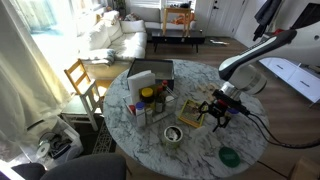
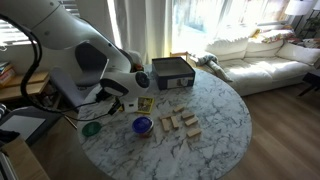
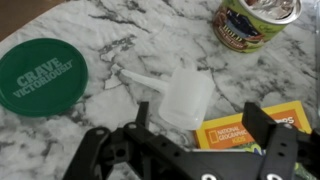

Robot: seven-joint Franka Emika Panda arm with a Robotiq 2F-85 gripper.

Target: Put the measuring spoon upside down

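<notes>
The measuring spoon (image 3: 184,97) shows in the wrist view as a translucent white plastic scoop with a short handle pointing away to the left. It lies on the marble table (image 3: 120,45). My gripper (image 3: 201,124) is open and hovers low over it, with the scoop's bowl just ahead of and between the two black fingers, untouched. No blue-purple scoop shows in this view. In both exterior views the gripper (image 1: 215,111) (image 2: 117,100) hangs low over the table and the scoop cannot be made out under it.
A flat green round disc (image 3: 40,75) (image 1: 229,156) (image 2: 92,128) lies beside the scoop. A round tin (image 3: 255,22) (image 1: 172,134) (image 2: 141,125) stands beyond it. A yellow National Geographic Kids card (image 3: 245,125) lies under the fingers. A dark box (image 1: 150,72), jars (image 1: 148,100) and wooden blocks (image 2: 180,122) fill the table's middle.
</notes>
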